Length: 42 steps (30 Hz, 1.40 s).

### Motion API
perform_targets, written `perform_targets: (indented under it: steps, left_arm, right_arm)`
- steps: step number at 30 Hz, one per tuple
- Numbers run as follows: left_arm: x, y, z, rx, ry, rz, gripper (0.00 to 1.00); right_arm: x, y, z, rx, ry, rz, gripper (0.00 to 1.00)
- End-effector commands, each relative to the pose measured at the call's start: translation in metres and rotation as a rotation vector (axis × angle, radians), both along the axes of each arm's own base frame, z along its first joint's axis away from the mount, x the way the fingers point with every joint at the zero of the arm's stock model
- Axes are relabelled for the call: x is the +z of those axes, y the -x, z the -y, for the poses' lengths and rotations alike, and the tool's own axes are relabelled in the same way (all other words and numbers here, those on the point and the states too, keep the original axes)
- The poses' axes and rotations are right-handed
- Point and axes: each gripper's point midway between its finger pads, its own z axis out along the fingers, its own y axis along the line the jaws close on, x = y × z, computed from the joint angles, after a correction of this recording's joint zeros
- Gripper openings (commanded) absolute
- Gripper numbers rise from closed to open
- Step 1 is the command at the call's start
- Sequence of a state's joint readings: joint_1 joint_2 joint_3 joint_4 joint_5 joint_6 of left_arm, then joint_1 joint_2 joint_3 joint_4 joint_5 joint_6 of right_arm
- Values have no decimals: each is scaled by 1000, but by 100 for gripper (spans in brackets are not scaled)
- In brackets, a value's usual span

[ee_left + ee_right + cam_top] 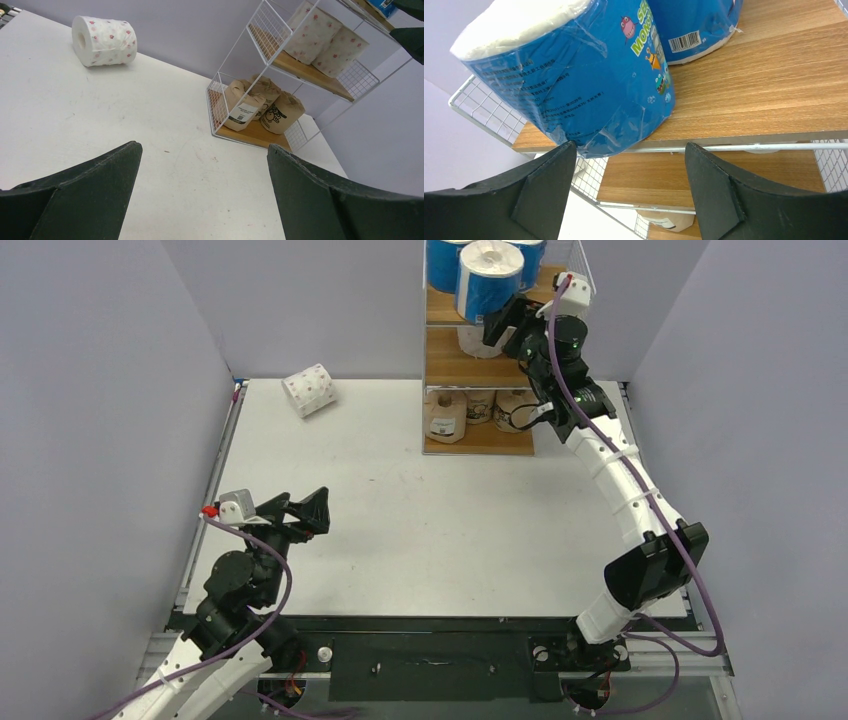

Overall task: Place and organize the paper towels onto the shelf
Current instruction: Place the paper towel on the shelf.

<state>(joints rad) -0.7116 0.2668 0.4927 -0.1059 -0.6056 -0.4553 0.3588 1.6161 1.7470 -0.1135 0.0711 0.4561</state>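
The shelf (478, 445) stands at the table's far side. A blue-wrapped paper towel roll (569, 80) stands upright at the front left of the top board (764, 90), its base slightly over the edge; another blue roll (694, 20) stands behind it. My right gripper (630, 147) is open just in front of and below that board, its left fingertip close to the roll's lower edge, holding nothing. White pink-dotted rolls (312, 32) sit on the middle tier and brown rolls (245, 105) on the bottom one. One dotted roll (309, 390) lies on its side on the table's far left. My left gripper (305, 512) hovers open and empty over the near left.
Grey walls close in the white table (420, 530) on the left, back and right. The right arm (620, 480) stretches diagonally from its base up to the shelf's right front. The shelf has white wire mesh sides (270, 30).
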Motion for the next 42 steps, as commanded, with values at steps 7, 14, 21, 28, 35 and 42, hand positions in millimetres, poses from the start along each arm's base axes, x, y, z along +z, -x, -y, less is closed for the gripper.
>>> perform_targets:
  steps: [7,14,21,28,35,42]
  left_arm:
    - [-1,0,-5,23,-13,3,96]
    - [-2,1,-7,27,-17,2,96]
    - [1,2,-8,29,-21,9,96]
    - [4,5,-10,23,-8,14,96]
    - [3,9,-6,-7,8,2,96]
    - [-12,8,-3,-16,22,-43,96]
  right_arm:
    - [30,-10,7,-41,-36,71,74]
    - [26,-14,7,-48,-37,58,74]
    - [34,-6,6,-31,-52,74,75]
    - [51,29,10,-3,-95,115,78]
    - [50,85,8,27,-101,122,79]
    - [32,134,16,61,-108,98,80]
